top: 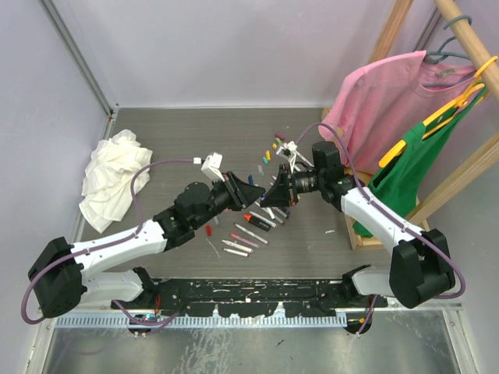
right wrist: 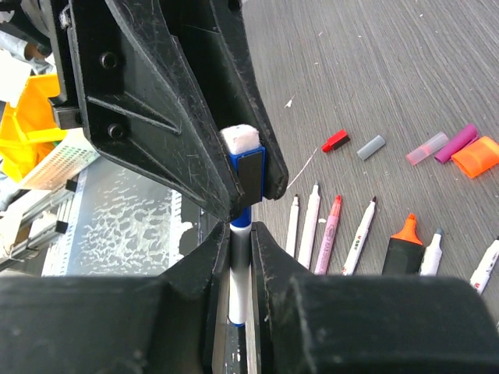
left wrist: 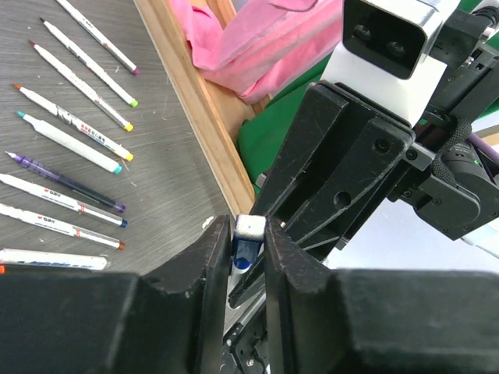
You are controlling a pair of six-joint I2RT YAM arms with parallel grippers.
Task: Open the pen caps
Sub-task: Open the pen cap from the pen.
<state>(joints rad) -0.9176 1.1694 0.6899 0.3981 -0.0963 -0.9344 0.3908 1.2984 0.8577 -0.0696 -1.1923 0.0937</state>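
Both grippers meet above the table's middle on one pen. My right gripper (right wrist: 241, 234) (top: 276, 195) is shut on the white pen barrel (right wrist: 238, 273). The barrel's blue cap (right wrist: 248, 160) (left wrist: 245, 251) has a white pad on its end and sits between the fingers of my left gripper (left wrist: 249, 234) (top: 257, 192), which are closing on it. Loose pen caps lie on the table: red (right wrist: 336, 140), grey (right wrist: 371, 146), pink (right wrist: 426, 148) and orange (right wrist: 475, 156). Several uncapped pens (left wrist: 70, 125) (top: 249, 230) lie in a row below the grippers.
A crumpled white cloth (top: 113, 175) lies at the left. A wooden rack (top: 390, 47) at the right carries a pink shirt (top: 382, 101) and a green one (top: 413, 171). More small caps (top: 273, 148) lie behind the grippers.
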